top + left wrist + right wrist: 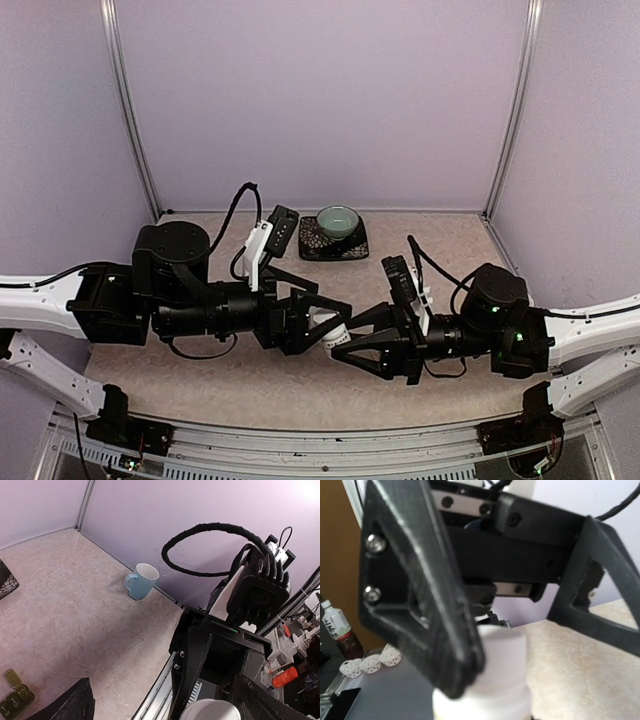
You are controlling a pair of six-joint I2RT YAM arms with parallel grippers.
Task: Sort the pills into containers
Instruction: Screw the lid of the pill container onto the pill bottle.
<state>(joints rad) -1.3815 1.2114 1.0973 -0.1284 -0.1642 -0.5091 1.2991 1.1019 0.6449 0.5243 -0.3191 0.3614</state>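
The containers [14, 696] lie untouched on the tabletop [75, 605] while the right end effector [343, 338] clamps the white pill bottle [480, 702] and the left end effector [335, 322] gapes around its cap [500, 647], so sorting seems barely started.

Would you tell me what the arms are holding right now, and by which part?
The right gripper holds a white bottle by its body, below the cap; the left gripper stands open around the cap, not gripping.

Left jaws spread wide, right jaws clamped.
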